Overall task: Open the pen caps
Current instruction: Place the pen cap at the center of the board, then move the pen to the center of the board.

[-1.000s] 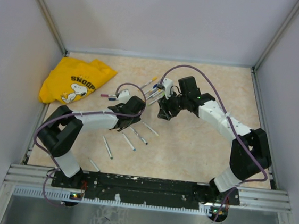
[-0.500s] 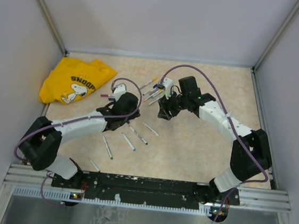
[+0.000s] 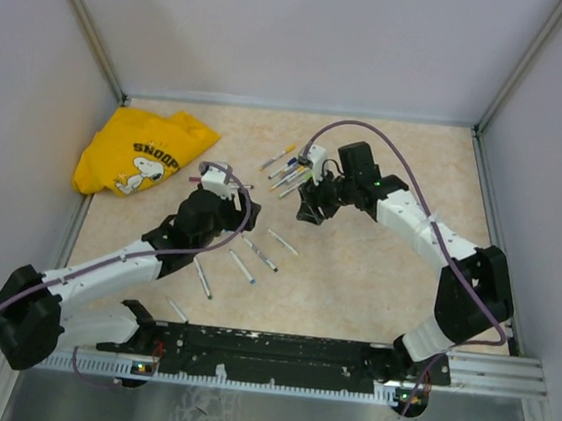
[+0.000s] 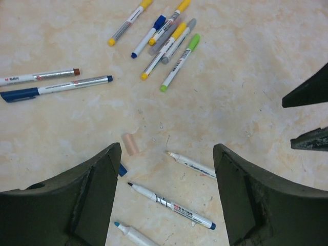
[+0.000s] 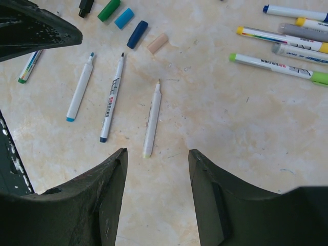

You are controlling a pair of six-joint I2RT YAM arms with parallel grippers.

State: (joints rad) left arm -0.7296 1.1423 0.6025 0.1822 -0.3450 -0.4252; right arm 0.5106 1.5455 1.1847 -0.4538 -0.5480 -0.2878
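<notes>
Loose pen caps lie on the table: peach (image 4: 130,143) and blue (image 4: 122,170) in the left wrist view. The right wrist view shows black (image 5: 85,7), green (image 5: 109,9), light blue (image 5: 124,17), dark blue (image 5: 137,34) and peach (image 5: 158,43) caps. Capped markers (image 4: 174,43) lie in a cluster beyond, also in the top view (image 3: 287,176). Two more capped pens (image 4: 56,82) lie at the left. Uncapped barrels (image 4: 171,206) (image 5: 152,119) lie below both grippers. My left gripper (image 4: 166,148) (image 3: 230,193) is open and empty above them. My right gripper (image 5: 158,151) (image 3: 308,211) is open and empty.
A yellow Snoopy shirt (image 3: 141,151) lies at the back left. More uncapped barrels (image 3: 242,266) lie between the arms toward the near edge. The right gripper's fingers (image 4: 307,92) show at the right of the left wrist view. Walls enclose the table.
The left arm has stretched out, its elbow dropping toward the near left, and its gripper has shifted left and slightly back. The right arm has barely moved.
</notes>
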